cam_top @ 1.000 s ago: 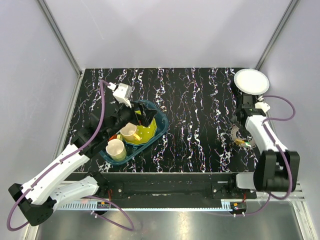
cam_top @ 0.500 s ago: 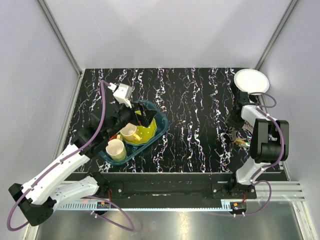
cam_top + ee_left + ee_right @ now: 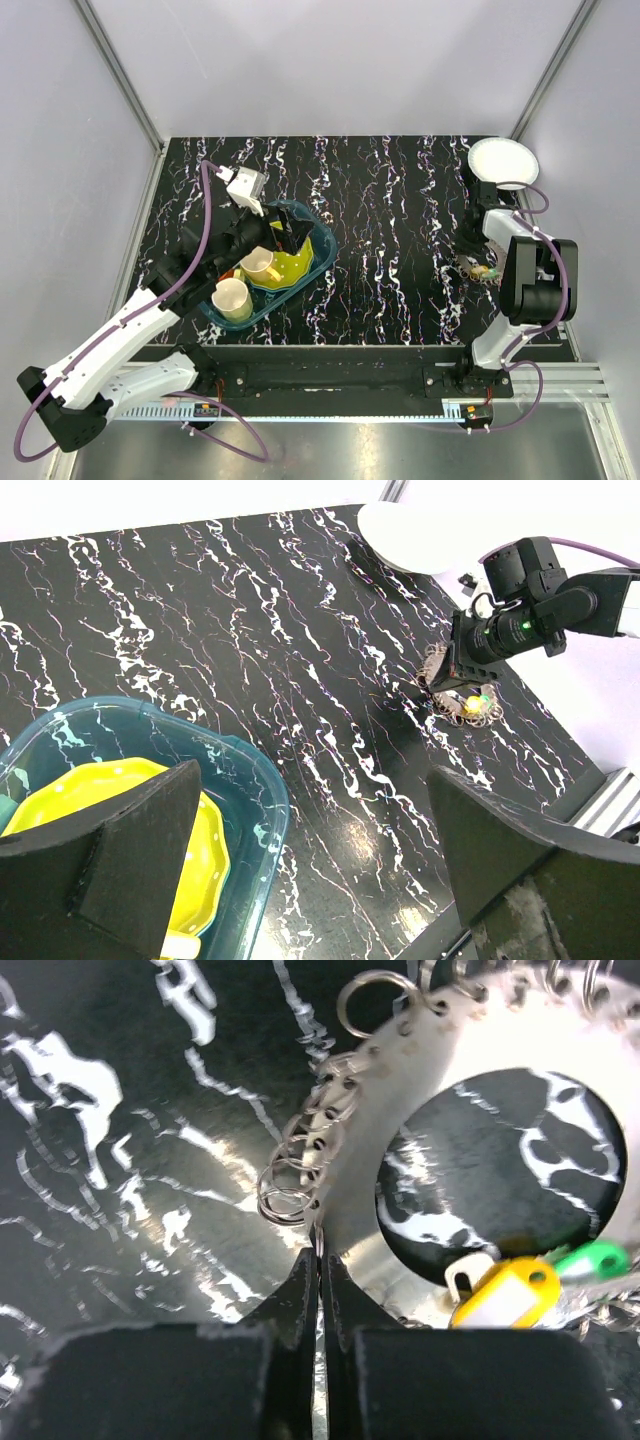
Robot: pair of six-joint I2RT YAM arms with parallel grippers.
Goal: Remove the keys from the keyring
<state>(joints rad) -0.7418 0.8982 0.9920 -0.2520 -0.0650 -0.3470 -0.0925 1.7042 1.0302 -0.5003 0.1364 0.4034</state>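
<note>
Two claws are in view. The right claw (image 3: 318, 1253) is closed, its dark tips meeting at the rim of the keyring (image 3: 365, 1130). They pinch the thin rim. The keyring is a flat, shiny metal band with small wire rings (image 3: 290, 1195) threaded along its edge. A yellow tag (image 3: 500, 1295) and a green tag (image 3: 590, 1260) lie on it. It rests flat on the black, white-veined worktop (image 3: 390, 230) near the right edge, in front of a round white plate (image 3: 503, 160). The left claw (image 3: 312, 780) stands wide open above the glossy teal tray (image 3: 250, 770), and it holds nothing. A broad bare stretch of worktop separates the tray and the keyring.
</note>
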